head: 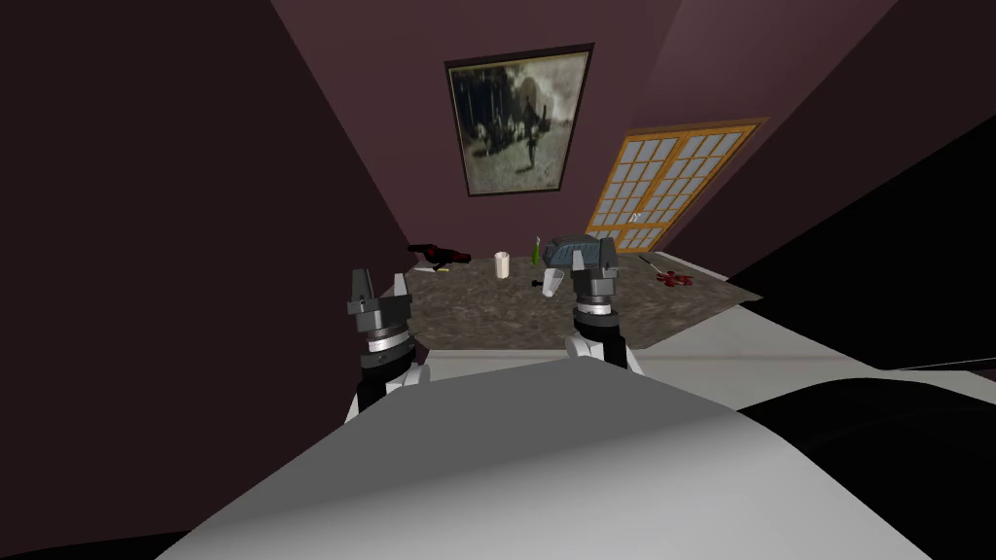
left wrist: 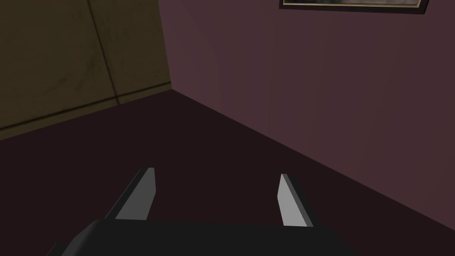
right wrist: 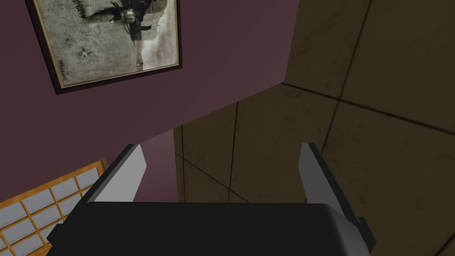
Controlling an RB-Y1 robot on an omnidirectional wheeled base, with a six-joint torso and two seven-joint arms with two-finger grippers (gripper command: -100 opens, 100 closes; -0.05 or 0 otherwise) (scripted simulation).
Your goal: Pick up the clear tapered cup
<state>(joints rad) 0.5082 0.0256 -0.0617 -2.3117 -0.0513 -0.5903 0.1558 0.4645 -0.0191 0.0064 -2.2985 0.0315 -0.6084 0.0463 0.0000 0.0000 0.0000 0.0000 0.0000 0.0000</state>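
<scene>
You have two end effectors up over the near edge of one table (head: 486,311), whose top is flat and mottled brown-grey like stone. The left end effector (head: 380,284) hangs over the table's near left corner with its two thin blades spread wide and nothing between them; its wrist view shows the same, the left end effector (left wrist: 217,175) open and empty. The right end effector (head: 593,262) is over the middle of the table, and its wrist view shows its blades (right wrist: 221,146) standing apart too, with nothing held.

The one clear cup (head: 551,282) stands on the table just beside the right end effector, on its left, free of both blades. It is pale and see-through, wider at the top than at the base.

There is one of each other thing on the table. A white cylinder (head: 502,264) stands to the left of the cup. A thin green stick (head: 535,250) is upright behind the cup. A grey box (head: 569,248) with rounded corners sits behind the right end effector. A dark red and black object (head: 438,255) lies at the far left, and a red cluster (head: 672,280) lies far right.
</scene>
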